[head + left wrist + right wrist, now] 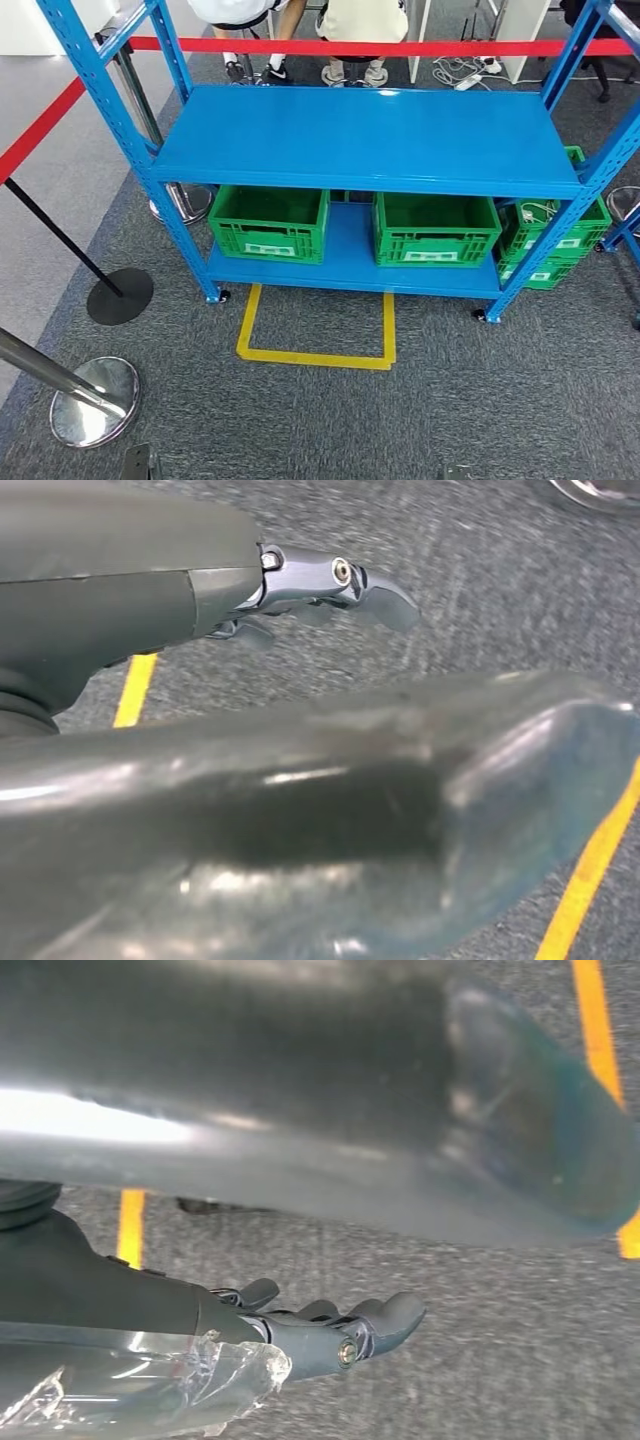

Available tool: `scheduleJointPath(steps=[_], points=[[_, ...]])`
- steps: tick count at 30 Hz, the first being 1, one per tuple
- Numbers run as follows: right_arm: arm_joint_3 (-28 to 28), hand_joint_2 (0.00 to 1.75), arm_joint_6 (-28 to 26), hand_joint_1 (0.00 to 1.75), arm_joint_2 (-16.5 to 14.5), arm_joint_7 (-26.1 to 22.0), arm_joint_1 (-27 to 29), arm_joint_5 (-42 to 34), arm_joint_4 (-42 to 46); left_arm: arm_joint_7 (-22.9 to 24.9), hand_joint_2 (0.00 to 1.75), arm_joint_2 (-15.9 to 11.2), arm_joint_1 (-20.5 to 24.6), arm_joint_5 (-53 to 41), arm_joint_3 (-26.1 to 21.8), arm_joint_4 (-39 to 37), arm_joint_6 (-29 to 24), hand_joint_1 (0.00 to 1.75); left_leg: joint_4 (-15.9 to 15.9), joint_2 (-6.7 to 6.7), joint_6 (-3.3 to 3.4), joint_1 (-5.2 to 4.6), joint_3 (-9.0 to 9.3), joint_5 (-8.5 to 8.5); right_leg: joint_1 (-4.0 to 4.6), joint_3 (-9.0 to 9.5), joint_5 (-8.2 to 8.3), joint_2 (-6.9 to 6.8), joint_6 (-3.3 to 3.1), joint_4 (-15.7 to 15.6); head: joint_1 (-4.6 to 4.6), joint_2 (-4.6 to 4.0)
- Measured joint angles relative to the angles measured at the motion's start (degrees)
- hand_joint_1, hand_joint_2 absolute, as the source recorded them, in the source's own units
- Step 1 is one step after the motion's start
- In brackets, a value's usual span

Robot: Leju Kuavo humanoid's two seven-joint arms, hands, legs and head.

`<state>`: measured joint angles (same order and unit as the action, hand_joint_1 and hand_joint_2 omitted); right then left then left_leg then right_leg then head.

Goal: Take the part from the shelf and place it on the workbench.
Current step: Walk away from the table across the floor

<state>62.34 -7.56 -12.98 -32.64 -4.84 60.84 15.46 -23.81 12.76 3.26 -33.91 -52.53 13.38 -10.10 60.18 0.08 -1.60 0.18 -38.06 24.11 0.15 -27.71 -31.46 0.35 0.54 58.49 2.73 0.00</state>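
**Arms down, part not located**

Both hands hang over carpet: left hand (317,590) and right hand (332,1330) empty, fingers loosely apart. Blue shelf (362,135) bare on top; green crates (268,222) below appear empty; part unseen.

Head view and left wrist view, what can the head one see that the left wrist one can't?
The head view alone shows the blue shelf, with two green crates on its lower level, more green crates stacked beside it, a red barrier tape and people's legs behind. The left wrist view alone shows the left hand up close, fingers apart, holding nothing. Both share the grey carpet and the yellow floor lines.
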Motion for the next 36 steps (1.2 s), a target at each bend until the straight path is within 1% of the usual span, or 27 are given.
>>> scheduleJointPath(steps=[1,4,5,6,7,8,9,10,11,12,13,14,15,16,17,19,20,22,24,25,26,27,29,30,31,32,36], points=[[0.0,0.00,0.0,0.00,0.0,0.0,0.0,0.0,0.0,0.0,0.00,0.0,0.0,0.1,0.0,0.0,0.0,0.00,-1.6,0.10,0.19,-0.03,0.27,-1.06,0.13,0.63,-0.41,0.02,0.34,0.0,0.03,0.01],[0.1,0.00,0.0,0.00,0.0,0.0,-0.1,0.0,0.1,-0.2,0.00,0.1,0.0,0.3,-0.1,0.0,0.1,0.00,-2.6,-0.24,1.03,0.25,1.88,-0.75,0.30,2.37,-0.74,-0.03,1.34,0.1,-0.27,0.01],[0.1,0.00,0.0,0.00,0.0,0.0,-0.2,0.0,0.1,-0.3,0.00,0.1,0.1,0.3,-0.1,0.0,0.1,0.00,-2.7,-0.28,1.38,0.32,2.62,-0.52,0.26,1.65,-0.75,-0.05,1.63,1.7,-0.51,0.01],[0.1,0.00,0.0,0.00,0.0,0.0,-0.3,0.0,0.1,-0.4,0.00,0.1,0.1,0.3,-0.1,0.0,0.1,0.00,-2.7,-0.33,1.62,0.37,3.33,-0.24,0.22,-0.03,-1.05,-0.06,1.88,4.6,-0.72,0.02],[0.1,0.00,0.0,0.00,0.0,0.0,-0.4,0.0,0.1,-0.4,0.00,0.1,0.1,0.3,-0.1,0.0,0.1,0.00,-2.7,-0.34,1.78,0.35,3.89,0.32,0.18,-2.47,-1.88,-0.07,2.07,8.4,-0.93,0.01],[0.1,0.00,0.0,0.00,0.0,0.0,-0.4,-0.1,0.1,-0.4,0.00,0.1,0.1,0.3,-0.2,0.0,0.1,0.00,-2.7,-0.39,1.86,0.33,4.44,0.92,0.19,-5.30,-3.48,-0.06,2.16,12.2,-1.05,0.02],[0.1,0.00,0.0,0.00,0.0,0.0,-0.3,-0.2,0.1,-0.4,0.00,0.1,0.1,0.3,-0.3,0.0,0.1,0.00,-2.7,-0.49,1.88,0.31,5.07,1.54,0.22,-7.78,-5.40,-0.06,2.18,14.8,-1.13,0.01],[0.1,0.00,0.0,0.00,0.0,0.0,-0.2,-0.3,0.1,-0.4,0.00,0.1,0.0,0.3,-0.4,0.0,0.1,0.00,-2.7,-0.60,1.91,0.29,5.84,2.16,0.24,-9.50,-6.94,-0.05,2.14,15.8,-1.16,0.01],[0.2,0.00,0.0,0.00,0.0,0.1,-0.1,-0.4,0.1,-0.5,0.00,0.1,0.0,0.3,-0.5,0.0,0.0,0.00,-2.7,-0.73,1.92,0.27,6.78,2.84,0.27,-10.38,-7.23,-0.05,2.03,14.9,-1.19,0.01],[0.2,0.00,0.0,0.00,0.0,0.1,-0.1,-0.5,0.1,-0.4,0.00,0.1,0.0,0.3,-0.6,0.0,-0.1,0.00,-2.7,-0.84,1.88,0.25,7.79,3.55,0.29,-10.57,-5.79,-0.04,1.88,12.5,-1.23,0.01],[0.3,0.00,0.0,0.00,0.0,0.1,0.0,-0.5,0.1,-0.4,0.00,0.1,0.0,0.3,-0.8,0.0,-0.2,0.00,-2.7,-0.90,1.78,0.23,8.62,4.28,0.31,-10.38,-2.66,-0.03,1.68,9.2,-1.25,0.01],[0.3,0.00,0.0,0.00,0.0,0.1,0.0,-0.6,0.1,-0.3,0.00,0.1,0.0,0.3,-0.9,0.0,-0.3,0.00,-2.6,-1.00,1.62,0.16,9.46,5.07,0.35,-10.22,1.13,-0.05,1.44,6.0,-1.28,-0.01],[0.4,0.00,0.0,0.00,0.0,0.2,0.0,-0.7,0.1,-0.2,0.00,0.1,0.1,0.3,-1.0,0.0,-0.4,0.00,-2.5,-1.09,1.37,0.07,9.96,5.76,0.40,-9.89,4.33,-0.04,1.16,3.8,-1.31,-0.01],[0.4,0.00,0.0,0.00,0.0,0.2,0.0,-0.7,0.1,-0.1,0.00,0.1,0.1,0.3,-1.1,0.0,-0.5,0.00,-2.5,-1.16,1.07,-0.01,10.30,6.23,0.47,-9.77,6.52,-0.04,0.89,2.6,-1.24,-0.01],[0.5,0.00,0.0,0.00,0.0,0.3,-0.1,-0.8,0.1,-0.1,0.00,0.1,0.2,0.3,-1.2,0.0,-0.6,0.00,-2.4,-1.22,0.76,-0.09,10.61,6.46,0.54,-9.69,7.27,-0.03,0.66,2.3,-1.21,-0.01],[0.6,0.00,0.0,0.00,0.0,0.3,-0.2,-0.8,0.1,0.0,0.00,0.1,0.3,0.3,-1.4,0.0,-0.7,0.00,-1.9,-1.13,0.19,-0.13,10.47,6.42,0.36,-9.19,7.28,0.06,0.22,2.0,-1.07,0.00],[0.6,0.00,-0.1,0.00,0.0,0.2,-0.2,-0.8,0.1,0.0,0.00,0.1,0.4,0.2,-1.4,0.0,-0.8,0.00,-0.6,-1.02,-0.09,-0.13,9.77,6.59,0.21,-8.81,7.19,0.06,0.00,1.7,-0.99,0.00],[0.8,0.00,-0.1,0.00,0.0,0.2,-0.4,-0.8,0.1,-0.1,0.00,0.1,0.6,0.2,-1.5,0.0,-0.8,0.00,4.8,-0.81,-0.66,-0.09,6.55,8.50,0.02,-8.02,6.85,0.01,-0.44,1.2,-0.79,0.00],[0.8,0.00,-0.1,0.00,0.0,0.2,-0.5,-0.8,0.1,-0.1,0.00,0.1,0.6,0.2,-1.5,0.0,-0.8,0.00,11.3,-0.75,-1.03,-0.03,2.13,11.35,0.01,-7.53,6.39,0.00,-0.73,1.1,-0.69,0.00],[0.9,0.00,-0.1,0.00,0.0,0.2,-0.5,-0.8,0.1,-0.1,0.00,0.1,0.5,0.2,-1.5,0.0,-0.8,0.00,12.8,-0.74,-1.08,-0.03,0.60,11.70,0.01,-7.28,6.14,0.04,-0.79,1.1,-0.68,0.00],[0.9,0.00,-0.2,0.00,0.0,0.2,-0.5,-0.9,0.1,-0.2,0.00,0.1,0.5,0.2,-1.5,0.0,-0.8,0.00,12.7,-0.74,-1.04,-0.04,-0.10,10.83,0.01,-6.98,5.90,0.10,-0.82,1.1,-0.68,0.00],[0.9,0.44,-0.2,0.00,0.0,0.2,-0.5,-0.9,0.1,-0.2,0.44,0.1,0.5,0.2,-1.6,0.0,-0.8,0.00,10.5,-0.74,-0.91,-0.05,0.24,8.67,0.01,-6.61,5.67,0.16,-0.78,1.1,-0.68,0.00],[1.1,1.31,-0.3,0.00,0.0,0.2,-0.5,-1.0,0.1,-0.2,1.31,0.1,0.6,0.2,-1.8,0.0,-0.8,0.00,3.3,-0.65,-0.53,-0.10,2.45,3.54,0.08,-5.98,5.24,0.22,-0.56,1.1,-0.69,0.00],[1.2,1.75,-0.4,0.00,0.0,0.2,-0.6,-1.0,0.1,-0.2,1.75,0.1,0.7,0.2,-1.9,0.0,-0.9,0.00,0.2,-0.60,-0.30,-0.15,3.39,2.21,0.17,-5.90,5.09,0.22,-0.36,1.1,-0.67,0.00],[1.3,1.75,-0.5,0.00,0.0,0.2,-0.6,-1.1,0.2,-0.2,1.75,0.1,0.7,0.2,-2.0,0.0,-0.9,0.00,-1.7,-0.57,-0.08,-0.19,3.91,1.44,0.27,-5.94,5.00,0.23,-0.12,1.1,-0.69,0.00],[1.4,1.75,-0.6,0.00,0.0,0.2,-0.7,-1.2,0.2,-0.2,1.75,0.1,0.7,0.2,-2.1,0.0,-0.9,0.00,-2.6,-0.57,0.00,-0.20,4.05,1.33,0.41,-6.03,4.92,0.21,0.00,1.0,-0.66,0.00],[1.8,1.75,-0.9,0.00,0.0,0.2,-0.8,-0.9,0.2,1.5,1.75,0.1,0.6,-1.2,-2.7,0.0,-1.8,0.00,-3.1,-0.72,-0.09,-0.19,4.18,0.66,0.58,-5.82,5.11,0.14,-1.17,0.4,-0.70,0.00]])
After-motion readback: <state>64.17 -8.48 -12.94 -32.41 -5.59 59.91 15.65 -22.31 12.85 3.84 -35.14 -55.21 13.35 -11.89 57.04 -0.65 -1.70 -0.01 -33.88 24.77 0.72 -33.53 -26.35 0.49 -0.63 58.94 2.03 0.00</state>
